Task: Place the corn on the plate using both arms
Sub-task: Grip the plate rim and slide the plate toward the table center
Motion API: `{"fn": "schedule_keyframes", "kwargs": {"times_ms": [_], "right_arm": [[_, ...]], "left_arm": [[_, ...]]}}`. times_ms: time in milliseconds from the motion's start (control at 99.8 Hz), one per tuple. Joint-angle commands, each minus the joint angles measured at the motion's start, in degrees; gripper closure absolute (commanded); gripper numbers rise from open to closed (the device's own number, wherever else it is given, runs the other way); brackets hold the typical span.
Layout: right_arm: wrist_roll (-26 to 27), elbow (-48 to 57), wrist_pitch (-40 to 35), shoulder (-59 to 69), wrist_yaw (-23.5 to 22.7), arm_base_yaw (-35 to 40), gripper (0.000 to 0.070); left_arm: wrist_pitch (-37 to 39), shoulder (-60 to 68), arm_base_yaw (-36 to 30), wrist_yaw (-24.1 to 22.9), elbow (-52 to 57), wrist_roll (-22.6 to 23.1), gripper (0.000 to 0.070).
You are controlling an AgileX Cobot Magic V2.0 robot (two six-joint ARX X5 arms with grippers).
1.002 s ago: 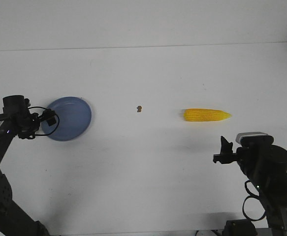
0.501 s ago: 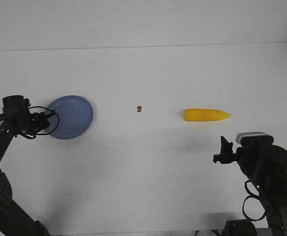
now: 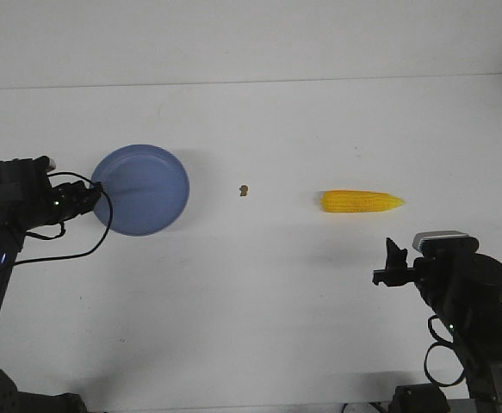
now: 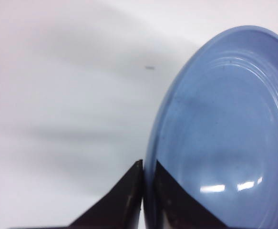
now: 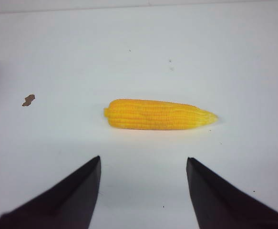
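We note the left gripper [image 4: 142,200] clamped on the plate [image 3: 140,189] rim, plate tilted off the table. Corn [image 3: 362,202] lies on the table before the right gripper [image 5: 143,191], jaws apart. Next, we judge: carry the plate to mid-table and set it down.

Front view overlooks table [image 3: 319,120]; wrist views sit close

No readable text, labels, brand names, numbers or signs appear in any view. The blue plate [image 3: 140,189], the yellow corn [image 3: 362,202] and the white table [image 3: 276,292] are all plain and unmarked, and the black arms show no legible lettering.
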Motion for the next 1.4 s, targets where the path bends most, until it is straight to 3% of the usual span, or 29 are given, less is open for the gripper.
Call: {"fn": "schedule_keyframes", "kwargs": {"times_ms": [0, 361, 531, 782, 1293, 1343, 1393], "right_arm": [[0.35, 1.16, 0.87, 0.37, -0.17, 0.04, 0.0324], [0.33, 1.16, 0.87, 0.37, -0.15, 0.04, 0.0324], [0.33, 1.16, 0.87, 0.37, -0.17, 0.04, 0.0324], [0.31, 1.16, 0.83, 0.37, -0.15, 0.04, 0.0324], [0.11, 1.16, 0.85, 0.37, 0.09, 0.04, 0.0324], [0.11, 1.16, 0.85, 0.37, 0.09, 0.04, 0.0324], [0.11, 1.16, 0.85, 0.37, 0.09, 0.04, 0.0324]], "left_arm": [[-0.39, 0.15, -2.8, 0.96, -0.9, -0.37, 0.0694], [5.18, 0.7, -23.45, 2.19, -7.69, -3.08, 0.0694], [5.53, 3.1, -28.98, 2.16, -8.02, -3.1, 0.0694], [7.21, 8.26, -32.06, 2.16, -8.02, -3.52, 0.0694], [8.74, 12.46, -32.26, 1.9, -8.94, -3.28, 0.068], [8.74, 12.46, -32.26, 1.9, -8.94, -3.3, 0.0641], [8.66, 12.46, -32.28, 1.9, -8.94, -3.34, 0.0509]]}}
